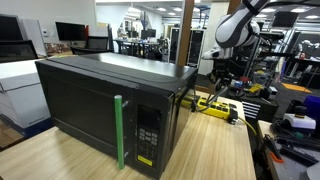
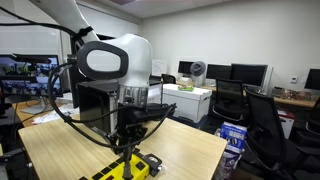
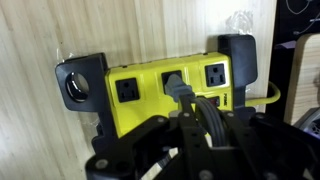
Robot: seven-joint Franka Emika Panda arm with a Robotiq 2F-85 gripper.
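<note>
Gripper (image 3: 195, 122) over yellow pwr strip (image 3: 140, 102); grey plug (image 3: 178, 90) in mid socket (image 3: 169, 77).

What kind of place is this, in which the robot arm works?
Most likely a shared office or lab workspace: computer monitors and black office chairs stand in the background, and a microwave sits on a wooden table.

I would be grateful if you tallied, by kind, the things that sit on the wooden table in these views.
Microwave, black with a green handle: 1
Power strip, yellow: 1
Plug, grey, in the strip's middle socket: 1
Total: 3
</note>
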